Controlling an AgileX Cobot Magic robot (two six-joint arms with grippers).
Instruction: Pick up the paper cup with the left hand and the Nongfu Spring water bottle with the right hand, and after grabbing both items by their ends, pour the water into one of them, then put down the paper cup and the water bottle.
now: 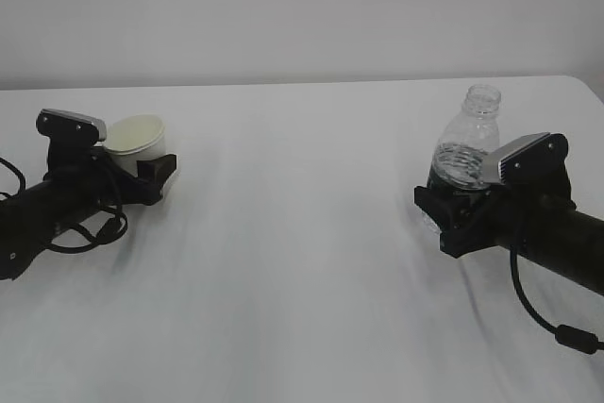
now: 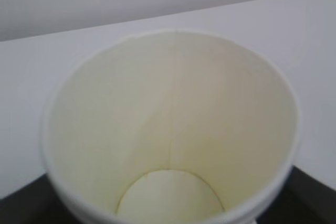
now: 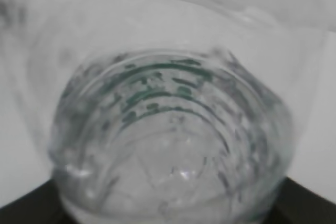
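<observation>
- Paper cup [image 1: 138,134] sits at the left of the table [image 1: 302,261], upright, white outside, pale cream inside, with a rolled rim.
- Left end effector [image 1: 142,172] lies low on the table with its dark jaws either side of the cup's lower part; jaws stand wide apart around the cup. Contact with the cup wall cannot be confirmed, so whether it grips is unclear.
- Left wrist view: looks straight down into the cup [image 2: 170,129]; a vertical seam runs down the inner wall to a round base; no liquid is discernible inside. Dark jaw parts show at both lower corners.
- Nongfu Spring water bottle [image 1: 466,143] stands upright at the right of the table, clear, ribbed, capless threaded neck on top.
- Right end effector [image 1: 453,209] is at the bottle's lower body, jaws moderately apart and closed around it; the bottle's base is only partly hidden behind the dark jaws.
- Right wrist view: bottle [image 3: 173,129] fills the frame, ribs and green label markings seen through the plastic; water level cannot be read.
- Cup and bottle are well apart, with bare white table between them.
</observation>
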